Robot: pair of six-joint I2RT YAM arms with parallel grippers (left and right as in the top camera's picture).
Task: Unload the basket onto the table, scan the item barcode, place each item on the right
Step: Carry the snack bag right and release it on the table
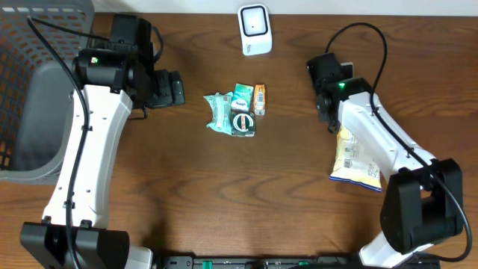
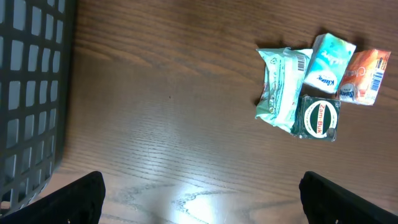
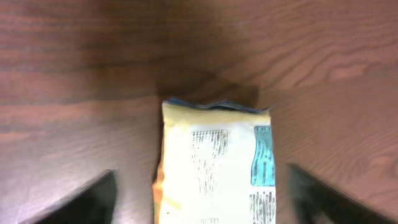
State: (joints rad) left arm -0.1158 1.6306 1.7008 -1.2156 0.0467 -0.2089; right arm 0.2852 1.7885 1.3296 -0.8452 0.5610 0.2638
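A pale yellow snack bag (image 1: 355, 158) lies flat on the wooden table at the right, printed back side up. In the right wrist view the bag (image 3: 214, 168) sits between the two blurred fingers of my right gripper (image 3: 211, 199), which is open and not touching it. From above, my right gripper (image 1: 331, 118) is at the bag's upper end. The white barcode scanner (image 1: 255, 28) stands at the table's far edge, centre. My left gripper (image 1: 178, 88) is open over bare wood at the left, its fingers (image 2: 81, 199) wide apart around nothing.
A small pile lies mid-table: a pale green wipes pack (image 2: 280, 84), a Kleenex pack (image 2: 328, 59), an orange packet (image 2: 365, 76) and a dark green packet with a round label (image 2: 319, 118). A grey mesh basket (image 1: 30, 90) fills the left edge.
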